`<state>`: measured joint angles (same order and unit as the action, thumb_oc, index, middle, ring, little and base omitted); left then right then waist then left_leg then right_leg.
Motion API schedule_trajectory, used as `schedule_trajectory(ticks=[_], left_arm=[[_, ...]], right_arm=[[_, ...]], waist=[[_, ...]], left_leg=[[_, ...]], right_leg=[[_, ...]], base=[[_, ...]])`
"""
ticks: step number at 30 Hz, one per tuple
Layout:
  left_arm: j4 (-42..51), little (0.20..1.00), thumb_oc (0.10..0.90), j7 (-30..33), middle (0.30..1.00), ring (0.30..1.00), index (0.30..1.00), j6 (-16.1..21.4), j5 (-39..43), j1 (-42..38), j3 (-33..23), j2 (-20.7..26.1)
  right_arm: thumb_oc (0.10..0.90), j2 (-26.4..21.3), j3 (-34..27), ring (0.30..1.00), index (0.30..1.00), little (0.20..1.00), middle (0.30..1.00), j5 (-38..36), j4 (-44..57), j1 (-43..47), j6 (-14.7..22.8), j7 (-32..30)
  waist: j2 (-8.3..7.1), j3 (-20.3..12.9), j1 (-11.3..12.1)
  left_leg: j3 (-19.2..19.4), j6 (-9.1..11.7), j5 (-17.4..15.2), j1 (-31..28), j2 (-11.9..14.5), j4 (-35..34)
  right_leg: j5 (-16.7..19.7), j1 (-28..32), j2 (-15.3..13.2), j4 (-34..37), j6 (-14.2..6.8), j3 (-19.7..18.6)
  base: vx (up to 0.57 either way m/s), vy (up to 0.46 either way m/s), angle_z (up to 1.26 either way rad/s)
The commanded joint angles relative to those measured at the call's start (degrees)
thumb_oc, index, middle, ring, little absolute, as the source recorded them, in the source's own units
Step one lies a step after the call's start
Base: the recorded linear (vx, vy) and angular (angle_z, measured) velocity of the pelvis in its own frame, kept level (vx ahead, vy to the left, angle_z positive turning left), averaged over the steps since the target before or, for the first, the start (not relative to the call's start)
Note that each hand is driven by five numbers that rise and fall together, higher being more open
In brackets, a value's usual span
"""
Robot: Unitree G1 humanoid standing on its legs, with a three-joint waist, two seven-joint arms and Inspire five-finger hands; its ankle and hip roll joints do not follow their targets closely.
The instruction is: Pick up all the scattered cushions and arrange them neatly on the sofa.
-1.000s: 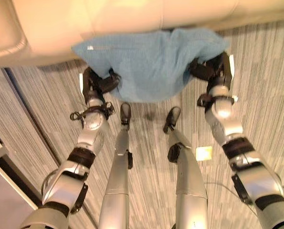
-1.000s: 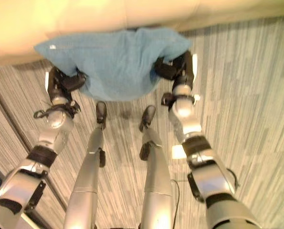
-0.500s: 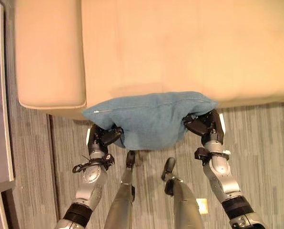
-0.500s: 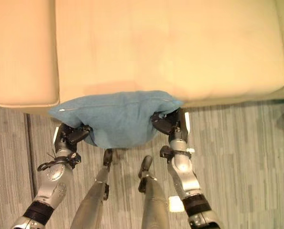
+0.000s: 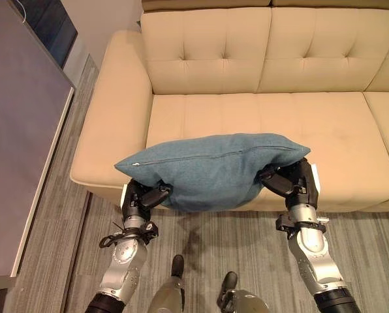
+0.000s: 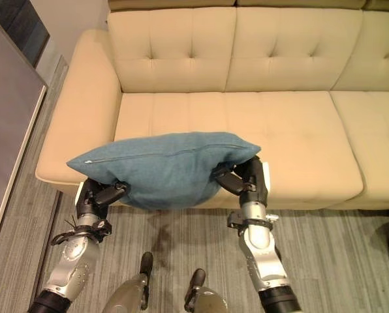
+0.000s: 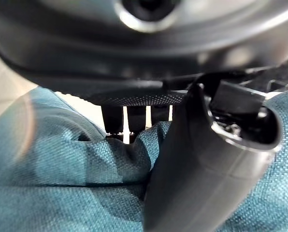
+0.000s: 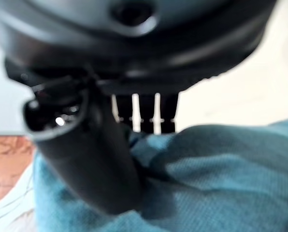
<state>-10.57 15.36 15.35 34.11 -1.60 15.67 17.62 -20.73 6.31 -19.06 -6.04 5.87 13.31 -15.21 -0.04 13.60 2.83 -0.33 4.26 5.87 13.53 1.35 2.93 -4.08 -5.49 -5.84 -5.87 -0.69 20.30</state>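
Note:
A blue-teal cushion point(image 5: 211, 169) with a zip along its upper edge hangs in front of the cream sofa's point(image 5: 266, 117) seat edge, held between both hands. My left hand point(image 5: 141, 197) pinches its lower left end, thumb point(image 7: 202, 164) pressed into the fabric point(image 7: 62, 179). On the other side, my right hand point(image 5: 294, 184) clamps the right end, thumb point(image 8: 93, 159) and fingers closed on the cloth point(image 8: 216, 174). The cushion overlaps the front of the left seat pad point(image 6: 194, 117).
The sofa's left armrest point(image 5: 113, 111) rises beside the cushion. A grey panel point(image 5: 18, 143) stands on the left. Striped grey carpet point(image 5: 247, 241) lies below, and the tufted backrest point(image 5: 260, 52) runs along the far side.
The camera has tilted up, bringing the whole sofa seat and backrest into view. The cushion has been lifted from floor height to the seat's front edge, both hands still on it.

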Motion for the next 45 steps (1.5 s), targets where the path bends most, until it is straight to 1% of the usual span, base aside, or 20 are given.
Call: schedule_trajectory(ticks=[1, 4, 5, 6, 7, 8, 9, 12, 15, 19, 20, 21, 24, 27, 29, 32, 35, 39, 42, 45], left_arm=[[9.6, 0.3, 0.4, -7.6, 0.3, 0.3, 0.3, 5.8, -4.7, -2.9, 1.9, 0.1], [10.6, 0.3, 0.4, -7.7, 0.3, 0.3, 0.3, 5.1, -7.1, -0.6, 0.0, 2.0], [10.6, 0.3, 0.4, -7.7, 0.3, 0.3, 0.3, 5.1, -7.1, -0.6, 0.0, 2.0], [10.8, 0.3, 0.4, -7.5, 0.3, 0.3, 0.3, 5.0, -7.7, -0.1, -0.1, 2.9], [10.8, 0.3, 0.4, -7.3, 0.3, 0.3, 0.3, 5.0, -8.2, 0.0, -0.3, 3.3], [10.8, 0.3, 0.4, -7.3, 0.3, 0.3, 0.3, 5.0, -8.2, 0.0, -0.3, 3.2], [10.5, 0.3, 0.4, -7.2, 0.3, 0.3, 0.3, 5.0, -9.2, -0.1, -0.7, 3.5], [10.2, 0.3, 0.4, -7.8, 0.3, 0.3, 0.3, 4.9, -8.9, 0.3, -1.0, 3.0], [10.1, 0.3, 0.4, -8.3, 0.3, 0.3, 0.3, 4.8, -8.7, 0.5, -0.7, 2.4], [9.2, 0.3, 0.4, -8.7, 0.3, 0.3, 0.3, 4.6, -8.8, 0.5, -0.5, 2.0], [8.9, 0.3, 0.4, -8.9, 0.3, 0.3, 0.3, 4.6, -8.3, 0.2, -0.2, 1.3], [8.9, 0.3, 0.4, -8.9, 0.3, 0.3, 0.3, 4.6, -8.3, 0.3, -0.2, 1.3], [8.6, 0.3, 0.4, -9.9, 0.3, 0.3, 0.3, 4.5, -7.0, -0.4, 1.1, 0.2], [8.2, 0.3, 0.4, -10.0, 0.3, 0.3, 0.3, 4.5, -5.7, -1.3, 1.7, -0.4], [8.3, 0.3, 0.4, -10.1, 0.3, 0.3, 0.3, 4.4, -5.6, -1.4, 1.7, -0.5], [8.0, 0.3, 0.4, -10.9, 0.3, 0.3, 0.3, 3.7, -6.2, -1.2, 2.2, -0.9], [8.2, 0.3, 0.4, -10.6, 0.3, 0.3, 0.3, 3.3, -7.4, -1.1, 1.9, -0.3], [9.1, 0.3, 0.4, -11.2, 0.3, 0.3, 0.3, 3.0, -7.5, 0.8, 1.3, 0.6], [10.1, 0.3, 0.4, -11.2, 0.3, 0.3, 0.3, 2.8, -7.6, 1.9, 0.4, 2.1], [10.7, 0.3, 0.4, -11.2, 0.3, 0.3, 0.3, 2.7, -7.7, 2.3, -0.5, 2.9]], right_arm=[[0.4, 2.2, 3.6, 0.3, 0.3, 0.3, 0.3, 2.8, 8.8, 1.8, 5.9, 4.6], [0.4, 3.1, 3.0, 0.3, 0.3, 0.3, 0.3, 4.4, 8.0, 1.6, 5.2, 5.5], [0.4, 3.1, 3.1, 0.3, 0.3, 0.3, 0.3, 4.4, 8.0, 1.6, 5.2, 5.5], [0.4, 3.6, 3.0, 0.3, 0.3, 0.3, 0.3, 5.0, 8.1, 1.9, 4.7, 6.0], [0.4, 3.8, 3.1, 0.3, 0.3, 0.3, 0.3, 5.0, 8.1, 2.0, 4.8, 6.4], [0.4, 3.8, 3.1, 0.3, 0.3, 0.3, 0.3, 4.9, 8.1, 2.0, 4.8, 6.4], [0.4, 4.2, 2.9, 0.3, 0.3, 0.3, 0.3, 4.8, 8.0, 1.8, 5.0, 6.6], [0.4, 4.0, 2.5, 0.3, 0.3, 0.3, 0.3, 4.8, 7.8, 1.2, 4.8, 7.1], [0.4, 3.6, 2.4, 0.3, 0.3, 0.3, 0.3, 4.6, 7.6, 1.2, 4.8, 7.1], [0.4, 3.3, 2.8, 0.3, 0.3, 0.3, 0.3, 4.8, 7.2, 0.9, 4.6, 7.4], [0.4, 2.8, 2.5, 0.3, 0.3, 0.3, 0.3, 5.0, 7.1, 0.3, 4.6, 7.4], [0.4, 2.8, 2.5, 0.3, 0.3, 0.3, 0.3, 5.0, 7.1, 0.2, 4.6, 7.4], [0.4, 1.5, 1.2, 0.3, 0.3, 0.3, 0.3, 3.9, 7.3, -1.5, 4.7, 7.4], [0.4, 0.2, 0.7, 0.3, 0.3, 0.3, 0.3, 3.2, 7.2, -1.5, 4.9, 7.1], [0.4, 0.0, 0.6, 0.3, 0.3, 0.3, 0.3, 3.1, 7.3, -1.5, 4.8, 7.2], [0.4, -0.7, -0.4, 0.3, 0.3, 0.3, 0.3, 2.9, 7.5, -2.4, 4.5, 7.2], [0.4, -0.2, -0.6, 0.3, 0.3, 0.3, 0.3, 2.6, 6.8, -2.4, 4.3, 6.6], [0.4, 1.0, 0.0, 0.3, 0.3, 0.3, 0.3, 3.4, 6.8, -3.1, 4.2, 7.4], [0.4, 2.5, 1.1, 0.3, 0.3, 0.3, 0.3, 3.4, 6.5, -2.5, 4.0, 8.2], [0.4, 3.4, 1.7, 0.3, 0.3, 0.3, 0.3, 3.5, 6.4, -1.8, 3.9, 8.6]], waist=[[-4.36, -8.2, -0.3], [-4.71, -8.2, 1.2], [-4.77, -8.1, 1.4], [-3.98, -6.9, 0.6], [-3.23, -6.4, 0.1], [-3.31, -6.5, 0.2], [-2.42, -6.2, -0.4], [-2.02, -6.7, -0.9], [-2.61, -6.7, -1.7], [-2.94, -7.2, -1.7], [-3.14, -7.8, -1.7], [-3.09, -7.8, -1.8], [-3.35, -8.0, -2.4], [-3.93, -6.6, -2.5], [-4.07, -6.4, -2.5], [-4.8, -6.3, -2.2], [-4.93, -6.3, -0.7], [-5.39, -7.8, -0.2], [-6.87, -8.6, 1.1], [-7.15, -8.6, 2.0]], left_leg=[[0.7, -0.9, -5.2, -3.2, -1.9, 0.7], [3.0, -3.5, -7.7, -8.0, -2.1, -0.6], [3.2, -3.6, -7.7, -8.2, -2.2, -0.7], [3.4, -5.1, -8.0, -9.9, -2.1, -1.2], [3.2, -5.7, -7.9, -10.5, -1.6, -1.5], [3.4, -5.7, -8.0, -10.4, -1.6, -1.5], [2.9, -6.0, -8.4, -11.7, -1.4, -2.1], [2.2, -5.9, -8.9, -14.2, -1.8, -4.1], [1.1, -5.6, -9.8, -16.0, -2.5, -4.6], [0.1, -5.0, -10.5, -17.6, -2.6, -5.2], [-0.6, -4.0, -10.7, -17.8, -2.0, -5.3], [-0.8, -3.9, -10.7, -17.8, -2.0, -5.3], [-2.5, -1.3, -11.6, -16.2, -0.6, -1.1], [-2.1, 0.8, -9.8, -10.9, 0.0, 7.6], [-2.0, 0.7, -9.6, -8.8, 0.0, 9.9], [1.4, -0.8, -9.0, -4.1, -0.6, 6.4], [4.5, -0.6, -2.8, 2.7, -1.0, 1.7], [4.0, -1.3, -2.0, -1.0, -0.5, -1.8], [4.9, -2.6, -4.1, -3.7, -0.9, -1.4], [6.0, -3.7, -5.7, -5.4, -1.0, -1.2]], right_leg=[[0.0, 10.5, 1.3, 9.0, -5.4, -3.1], [1.3, 9.8, -1.2, 0.5, -8.5, -5.1], [1.2, 9.7, -1.3, 0.2, -8.6, -5.4], [5.4, 5.9, -2.8, -8.6, -10.4, -7.1], [6.0, 3.1, -2.6, -12.8, -10.8, -8.4], [5.8, 2.8, -2.7, -13.3, -10.8, -8.6], [4.7, 0.1, -2.1, -15.3, -10.7, -9.4], [2.4, -0.9, -1.2, -9.3, -8.9, -9.1], [4.0, -1.4, 0.0, 0.5, -8.4, -11.3], [5.7, 0.5, 0.5, 5.2, -8.3, -11.7], [5.5, 1.8, 1.2, 5.9, -7.6, -11.9], [5.5, 1.9, 1.2, 6.0, -7.6, -11.7], [4.2, 4.8, 2.0, 7.9, -6.0, -9.5], [3.3, 6.5, 1.7, 8.6, -4.8, -7.0], [3.1, 6.8, 1.6, 8.9, -4.6, -6.5], [2.1, 8.8, 1.8, 10.1, -4.4, -5.0], [-0.4, 11.0, 3.9, 10.3, -4.1, -6.0], [-1.5, 12.7, 4.3, 9.6, -4.4, -6.8], [-1.9, 12.9, 2.7, 7.0, -5.7, -8.3], [-2.0, 11.8, 1.4, 2.6, -6.9, -8.7]], base=[[0.27, 0.214, -0.72], [0.2, 0.202, -0.67], [0.1, 0.199, -0.51], [0.07, 0.195, -0.44], [0.06, 0.191, -0.39], [0.07, 0.15, -0.37], [0.11, 0.115, -0.26], [0.18, 0.051, -0.11], [0.18, -0.039, 0.06], [0.18, -0.089, 0.38], [0.1, -0.098, 0.33], [0.21, -0.191, 0.27], [0.13, -0.179, 0.49], [0.03, -0.12, 0.89], [0.04, -0.051, 0.45], [0.13, -0.031, 0.25], [0.24, 0.031, 0.36], [0.27, 0.098, -0.29], [0.21, 0.139, -0.36], [0.11, 0.139, -0.2]])
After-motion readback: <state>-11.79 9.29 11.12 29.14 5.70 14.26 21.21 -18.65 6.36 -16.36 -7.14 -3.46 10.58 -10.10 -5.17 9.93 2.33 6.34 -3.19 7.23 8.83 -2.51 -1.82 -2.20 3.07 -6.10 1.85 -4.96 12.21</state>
